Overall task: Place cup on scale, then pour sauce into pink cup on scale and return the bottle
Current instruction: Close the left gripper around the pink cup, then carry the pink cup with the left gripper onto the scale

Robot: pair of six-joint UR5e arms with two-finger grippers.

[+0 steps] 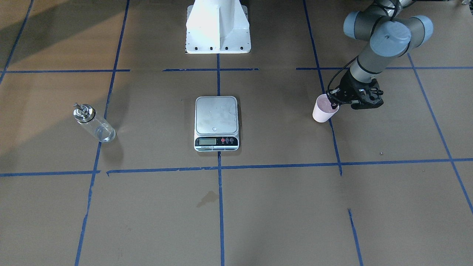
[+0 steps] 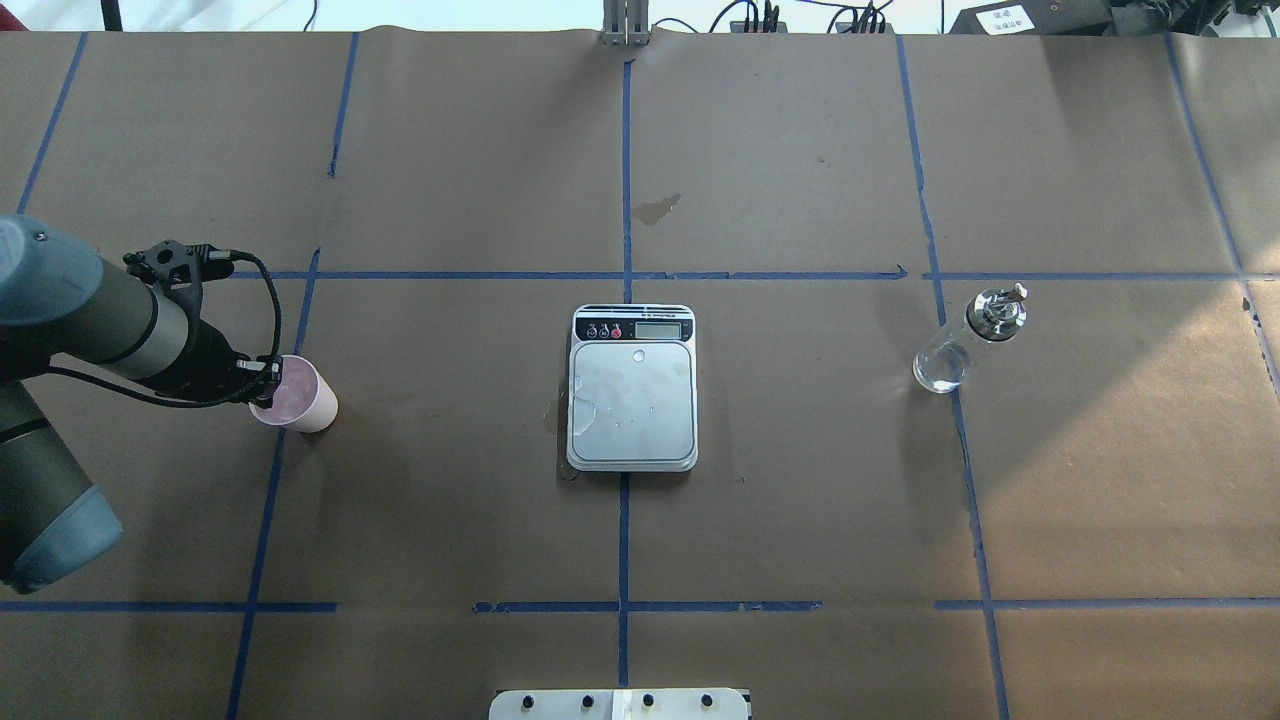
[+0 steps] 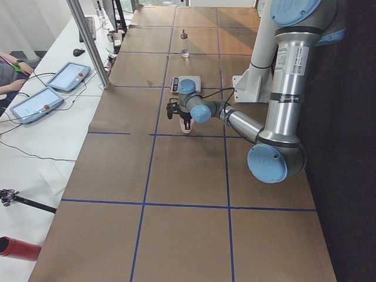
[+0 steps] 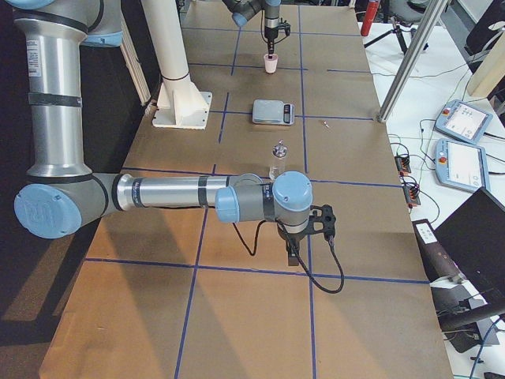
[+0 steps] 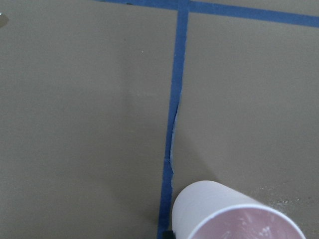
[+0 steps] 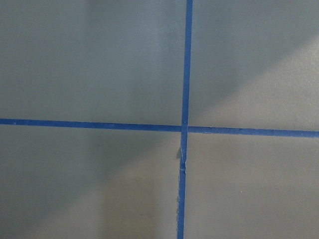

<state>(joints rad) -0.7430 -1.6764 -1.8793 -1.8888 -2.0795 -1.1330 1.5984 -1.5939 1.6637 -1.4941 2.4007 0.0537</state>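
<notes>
left gripper (image 1: 335,102) pinched on cup (image 1: 322,112) rim, cup directly under it; scale (image 2: 632,400) well off to its right, bottle (image 2: 960,345) further beyond; right gripper (image 4: 293,251) open/closed: can't tell

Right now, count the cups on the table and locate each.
1. The cup stands on the robot's left side, on a blue tape line, the left gripper at its rim. No other shows in any view.
</notes>
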